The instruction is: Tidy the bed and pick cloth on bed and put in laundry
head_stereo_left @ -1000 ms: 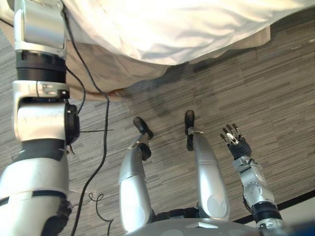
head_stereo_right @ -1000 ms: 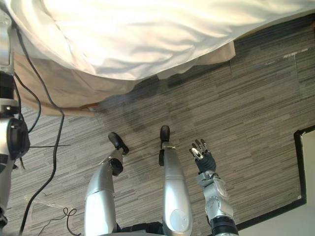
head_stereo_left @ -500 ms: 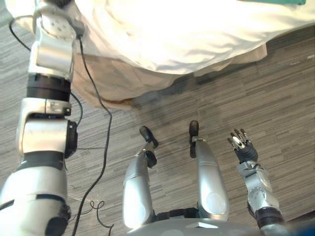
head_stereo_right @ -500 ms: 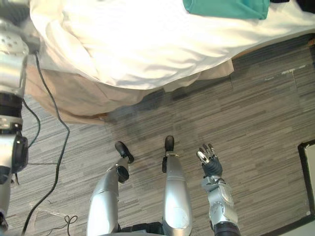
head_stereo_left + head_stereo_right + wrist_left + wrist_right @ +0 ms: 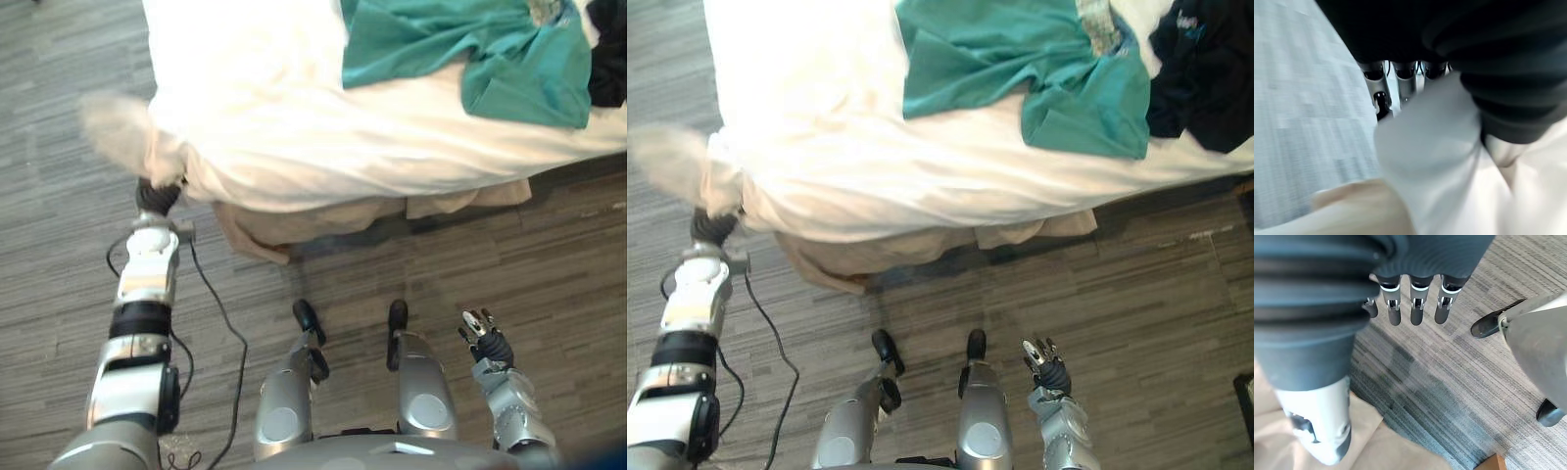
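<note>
Left eye view has the left arm stretched far out from the near left, straight, its left hand (image 5: 157, 194) at the left near corner of the bed. There the hand meets the white rumpled duvet (image 5: 284, 117) that covers the mattress. In the left wrist view the fingers (image 5: 1406, 88) are curled, with a thick fold of the duvet bunched between them and the thumb, so the hand grips the cloth.

A crumpled teal cloth garment (image 5: 431, 39) lies on the duvet toward the far right, and a black cloth garment (image 5: 1205, 69) lies just beside it at the right edge. A beige bed skirt (image 5: 294, 223) hangs below the duvet's near edge down to the grey striped plank floor (image 5: 549, 255).

The right hand (image 5: 484, 340) hangs low at the near right, over the floor and well apart from the bed. Its fingers (image 5: 1418, 308) are straight, side by side, holding nothing.
</note>
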Controlling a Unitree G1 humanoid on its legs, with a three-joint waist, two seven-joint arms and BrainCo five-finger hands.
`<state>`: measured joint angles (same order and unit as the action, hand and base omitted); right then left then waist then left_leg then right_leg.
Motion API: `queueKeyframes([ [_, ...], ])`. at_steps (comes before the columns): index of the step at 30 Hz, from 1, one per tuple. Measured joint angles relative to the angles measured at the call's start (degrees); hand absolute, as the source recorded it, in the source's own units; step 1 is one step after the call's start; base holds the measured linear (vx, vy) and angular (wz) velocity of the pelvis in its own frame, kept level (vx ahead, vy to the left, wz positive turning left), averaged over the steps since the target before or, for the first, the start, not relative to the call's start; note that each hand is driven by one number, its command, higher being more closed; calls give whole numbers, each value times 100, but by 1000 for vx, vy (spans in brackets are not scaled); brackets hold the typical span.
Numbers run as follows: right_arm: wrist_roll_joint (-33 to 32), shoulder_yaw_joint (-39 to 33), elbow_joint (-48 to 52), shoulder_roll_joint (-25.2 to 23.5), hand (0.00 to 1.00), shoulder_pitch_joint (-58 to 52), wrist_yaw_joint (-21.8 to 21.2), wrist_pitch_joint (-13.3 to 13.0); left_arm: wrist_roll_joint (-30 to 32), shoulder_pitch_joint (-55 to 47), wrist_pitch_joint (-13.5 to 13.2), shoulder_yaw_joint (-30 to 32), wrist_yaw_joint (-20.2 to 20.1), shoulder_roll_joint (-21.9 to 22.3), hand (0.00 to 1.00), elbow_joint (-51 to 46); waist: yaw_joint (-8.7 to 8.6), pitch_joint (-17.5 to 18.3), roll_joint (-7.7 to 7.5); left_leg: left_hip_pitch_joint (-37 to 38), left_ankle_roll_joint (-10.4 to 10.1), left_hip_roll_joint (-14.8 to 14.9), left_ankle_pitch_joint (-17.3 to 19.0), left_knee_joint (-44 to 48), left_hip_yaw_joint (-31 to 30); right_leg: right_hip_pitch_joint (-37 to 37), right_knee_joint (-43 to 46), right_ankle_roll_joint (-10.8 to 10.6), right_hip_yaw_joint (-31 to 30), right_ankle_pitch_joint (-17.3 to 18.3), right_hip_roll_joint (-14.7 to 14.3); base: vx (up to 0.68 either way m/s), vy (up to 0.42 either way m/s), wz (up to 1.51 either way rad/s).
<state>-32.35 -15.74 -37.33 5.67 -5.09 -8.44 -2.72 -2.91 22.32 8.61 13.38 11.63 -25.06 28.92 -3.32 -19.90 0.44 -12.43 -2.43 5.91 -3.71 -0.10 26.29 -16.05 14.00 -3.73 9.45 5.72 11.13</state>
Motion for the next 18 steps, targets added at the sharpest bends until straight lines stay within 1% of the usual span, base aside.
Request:
queueKeyframes([
  [2, 14, -89, -79, -104, 0, -36, 30, 16, -48, -394, -51, 22, -2, 294, 0, 126, 73, 54, 10, 187, -4, -3, 2, -89, -1, 176, -41, 0, 7, 0, -18, 70, 3, 2],
  [4, 215, -121, -137, -109, 0, -92, 76, 107, -146, -731, -58, 20, -19, 599, 0, 250, 119, 149, 14, 297, -2, -18, -4, -157, 4, 276, -79, 0, 18, 0, -18, 52, 14, 0],
  [5, 254, -126, -143, -116, 0, -141, 116, 166, -156, -916, -106, 6, -53, 778, 0, 368, 147, 190, 7, 370, -4, -19, -6, -165, -4, 352, -90, 0, 36, 0, -18, 64, 14, 3],
  [7, 358, -187, -216, -138, 0, -215, 152, 218, -242, -1296, -177, -44, -66, 1070, 0, 502, 166, 417, -9, 377, -4, -20, -6, -180, -14, 368, -115, 0, 65, 1, -20, 56, 5, 3],
  [8, 378, -215, -237, -140, 0, -231, 166, 229, -294, -1415, -191, -108, -65, 1167, 0, 547, 193, 445, -8, 426, -4, -21, -6, -186, -17, 424, -130, -1, 69, 1, -22, 59, 0, -1],
  [9, 393, -296, -276, -167, 0, -254, 188, 231, -335, -1570, -209, -211, -70, 1331, 0, 660, 252, 459, -9, 550, -5, -21, -5, -214, -14, 562, -182, -2, 83, 3, -31, 46, 1, -2],
  [13, 374, -455, -309, -397, 0, -361, 305, 166, -451, -2173, -206, -220, -261, 1874, 0, 1100, 298, 802, -23, 823, -54, -38, -124, -541, -7, 763, -331, -41, 110, 39, -93, 0, 0, 0],
  [16, 332, -618, -319, -573, 0, -425, 433, 132, -428, -2467, -211, -206, -332, 2137, 0, 1559, 295, 917, -35, 980, -59, -11, -124, -574, 2, 957, -411, -42, 162, 44, -117, 0, 0, 0],
  [18, 306, -675, -362, -586, 0, -486, 497, 73, -477, -2598, -266, -177, -557, 2245, 0, 1846, 294, 1032, -45, 1060, -78, -4, -108, -576, 14, 1068, -486, -55, 170, 35, -131, 24, 4, -1],
])
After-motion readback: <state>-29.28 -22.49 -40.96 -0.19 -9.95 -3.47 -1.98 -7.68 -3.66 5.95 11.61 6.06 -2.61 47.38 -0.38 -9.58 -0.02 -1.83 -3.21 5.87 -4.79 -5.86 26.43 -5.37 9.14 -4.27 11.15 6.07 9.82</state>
